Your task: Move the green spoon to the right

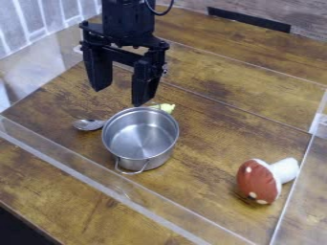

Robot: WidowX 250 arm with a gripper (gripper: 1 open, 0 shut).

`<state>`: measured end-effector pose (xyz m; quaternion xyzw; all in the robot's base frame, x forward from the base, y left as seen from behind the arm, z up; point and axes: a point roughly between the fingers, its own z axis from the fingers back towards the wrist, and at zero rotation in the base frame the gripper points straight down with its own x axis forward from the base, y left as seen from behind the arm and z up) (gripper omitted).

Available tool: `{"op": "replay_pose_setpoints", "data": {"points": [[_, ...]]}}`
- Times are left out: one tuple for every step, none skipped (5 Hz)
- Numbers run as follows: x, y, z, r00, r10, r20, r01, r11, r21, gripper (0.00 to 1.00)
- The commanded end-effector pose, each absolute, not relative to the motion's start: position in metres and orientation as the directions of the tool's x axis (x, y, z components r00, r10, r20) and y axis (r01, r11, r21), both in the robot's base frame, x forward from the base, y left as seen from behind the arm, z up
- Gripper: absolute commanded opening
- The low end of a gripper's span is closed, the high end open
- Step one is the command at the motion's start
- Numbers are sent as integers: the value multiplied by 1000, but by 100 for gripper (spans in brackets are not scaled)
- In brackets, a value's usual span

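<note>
The green spoon lies on the wooden table just left of and behind the steel pot (pixel 141 137). Its shiny silver bowl (pixel 87 123) points left, and a bit of its yellow-green handle (pixel 166 108) shows at the pot's far rim; the stretch between is hidden behind the pot's rim. My black gripper (pixel 121 86) hangs above the spoon, fingers pointing down and spread wide apart, open with nothing between them. The left finger is over the spoon's bowl end, the right finger over the handle end.
A red-capped toy mushroom (pixel 263 179) lies on its side at the front right. A clear low wall (pixel 153 206) runs around the wooden work area, with a pale wall at the far left.
</note>
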<state>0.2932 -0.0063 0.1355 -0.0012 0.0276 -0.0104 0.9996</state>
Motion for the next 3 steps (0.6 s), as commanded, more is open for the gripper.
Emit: {"op": "replay_pose_setpoints", "data": {"points": [[291,2,120,993,-90,-81,91,996,-1,100],[294,20,110,996,-65,-56,66,998,12,100],[290,49,106,1000,-14,-22,14,999,28,100]]}}
